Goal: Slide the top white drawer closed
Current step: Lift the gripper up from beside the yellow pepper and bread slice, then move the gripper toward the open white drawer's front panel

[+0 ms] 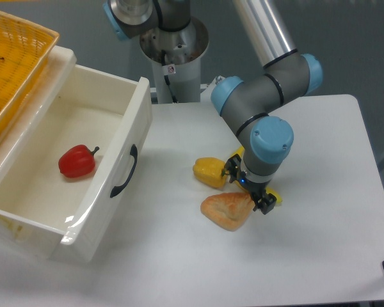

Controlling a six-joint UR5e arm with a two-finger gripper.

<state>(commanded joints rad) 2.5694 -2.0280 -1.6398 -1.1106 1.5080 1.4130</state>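
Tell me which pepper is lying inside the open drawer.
The red pepper. It lies on the floor of the top white drawer, left of the black handle; the yellow pepper sits out on the table.

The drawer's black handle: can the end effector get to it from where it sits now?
Probably yes. The end effector hangs over the pastry, right of the drawer's black handle. Only the yellow pepper lies near that path, and bare table leaves room.

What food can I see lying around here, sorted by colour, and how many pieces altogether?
Red: 1, the red pepper inside the open top white drawer.
Yellow: 2, the yellow pepper and the banana, mostly hidden behind the gripper.
Orange-tan: 1, the pastry on the table.
Total: 4.
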